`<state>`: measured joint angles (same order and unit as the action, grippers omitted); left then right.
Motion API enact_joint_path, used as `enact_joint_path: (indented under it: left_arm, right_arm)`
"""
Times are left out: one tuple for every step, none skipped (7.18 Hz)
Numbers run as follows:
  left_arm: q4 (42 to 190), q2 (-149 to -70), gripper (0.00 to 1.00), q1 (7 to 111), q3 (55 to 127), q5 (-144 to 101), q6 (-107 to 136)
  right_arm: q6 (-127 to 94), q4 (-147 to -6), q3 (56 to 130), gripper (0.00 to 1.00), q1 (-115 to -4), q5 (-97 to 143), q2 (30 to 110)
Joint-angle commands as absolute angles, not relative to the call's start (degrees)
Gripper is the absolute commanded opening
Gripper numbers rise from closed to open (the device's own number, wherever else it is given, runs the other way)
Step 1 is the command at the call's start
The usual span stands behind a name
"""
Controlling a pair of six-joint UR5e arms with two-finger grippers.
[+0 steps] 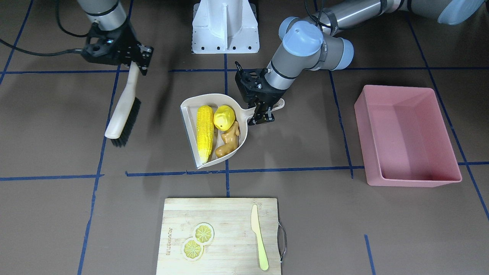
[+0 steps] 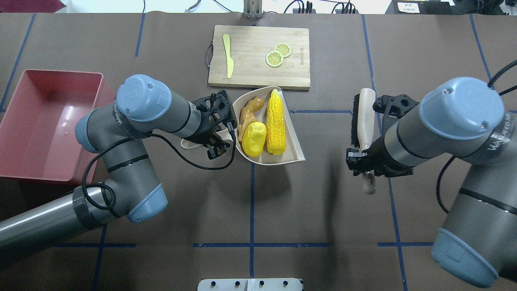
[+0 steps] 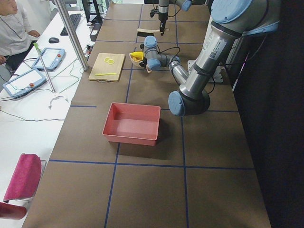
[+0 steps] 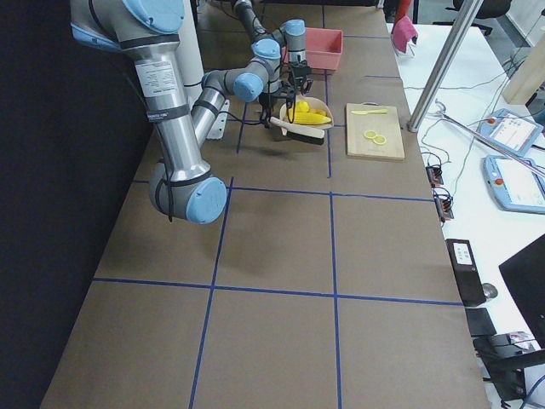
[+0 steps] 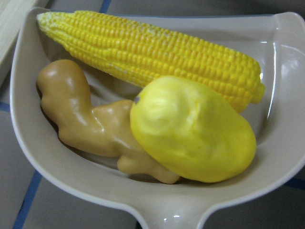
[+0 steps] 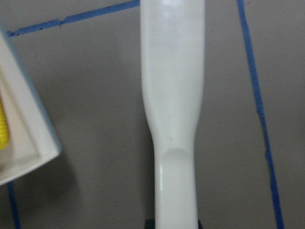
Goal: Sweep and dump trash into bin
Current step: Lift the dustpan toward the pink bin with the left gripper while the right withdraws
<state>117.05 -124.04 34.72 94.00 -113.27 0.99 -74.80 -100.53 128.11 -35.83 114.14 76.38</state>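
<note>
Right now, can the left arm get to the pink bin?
Probably yes. The bin sits on that arm's side, with only bare table between it and the left gripper holding the dustpan.

Glossy plastic dustpan (image 5: 43,157), matt brown table (image 1: 305,214), wooden cutting board (image 1: 229,217).

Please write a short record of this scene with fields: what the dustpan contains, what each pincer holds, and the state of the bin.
dustpan contents: corn cob, yellow lump, ginger root
left pincer: shut on the dustpan handle
right pincer: shut on the brush
bin: pink, nothing inside
cutting board: lemon slices, knife
</note>
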Motion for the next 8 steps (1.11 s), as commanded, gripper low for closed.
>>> enact_joint_path:
  left_arm:
    - [116.6, -119.3, 0.04, 41.6, 100.0, -119.8, 2.3]
    - [117.2, -115.2, 0.04, 47.6, 102.5, -125.5, 2.2]
    - [117.1, -111.5, 0.05, 53.7, 104.8, -131.5, 2.2]
    - [117.3, -106.7, 0.05, 61.1, 106.2, -138.6, 1.6]
    - [118.6, -102.8, 0.05, 67.3, 106.1, -143.8, 0.2]
    - [121.2, -97.2, 0.05, 72.0, 105.4, -146.4, -6.7]
    - [121.7, -94.1, 0.05, 75.6, 105.0, -148.2, -11.9]
    - [121.8, -90.6, 0.05, 77.8, 104.9, -147.8, -17.8]
  right_arm:
    - [-66.1, -100.2, 130.8, 0.0, -40.1, 114.2, 83.2]
    - [-62.4, -100.3, 130.5, 0.0, -42.3, 114.2, 84.9]
    - [-59.4, -100.3, 130.4, 0.0, -44.0, 114.3, 86.3]
    - [-57.7, -100.2, 130.2, 0.0, -45.4, 114.3, 87.4]
    - [-55.2, -100.1, 128.7, 0.0, -47.8, 114.3, 87.5]
    - [-52.4, -100.1, 127.5, 0.0, -50.2, 114.3, 87.5]
    - [-50.7, -100.1, 126.7, 0.0, -51.9, 114.7, 87.5]
    - [-50.5, -100.0, 125.5, 0.0, -53.1, 115.7, 87.5]
